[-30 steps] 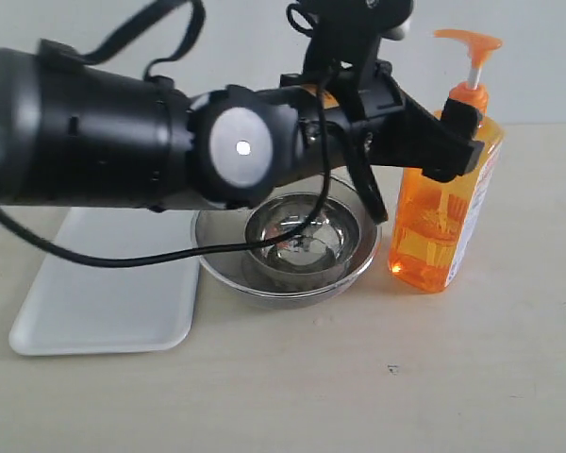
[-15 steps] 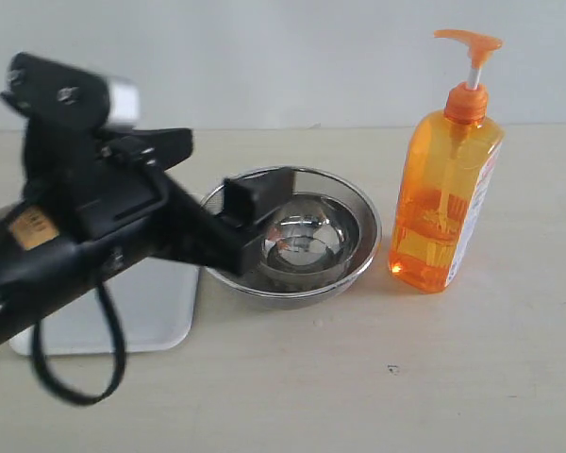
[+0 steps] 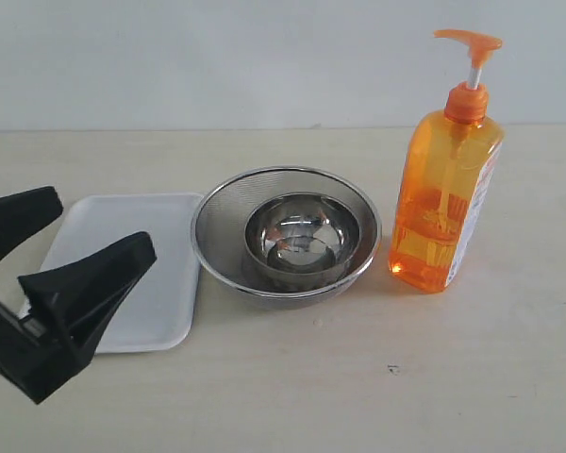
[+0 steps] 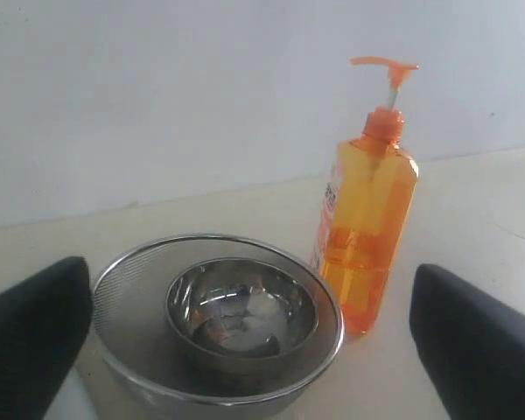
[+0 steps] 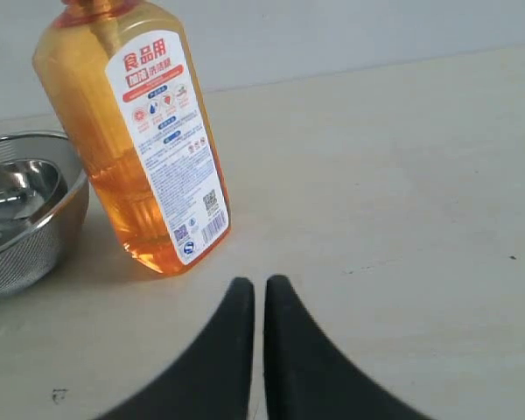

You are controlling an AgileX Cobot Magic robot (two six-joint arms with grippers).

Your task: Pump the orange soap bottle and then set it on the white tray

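Orange soap bottle [image 3: 445, 189] stands upright on the counter [image 3: 358, 377], just beside the strainer [image 3: 217, 222], pump head free for your press | white tray [image 3: 160, 236] on the strainer's other side | left claw [image 3: 108, 219] spread wide, empty, by the tray | right claw [image 5: 259, 284] clenched, empty, near the bottle

Not much of the robot on show tbh. The matte black plastic left gripper [image 3: 106, 219] is two chunky wedge-shaped fingers with blunt rounded tips on a blocky black base. The black right gripper [image 5: 259, 285] has slimmer fingers, curved and tapering to narrow tips.
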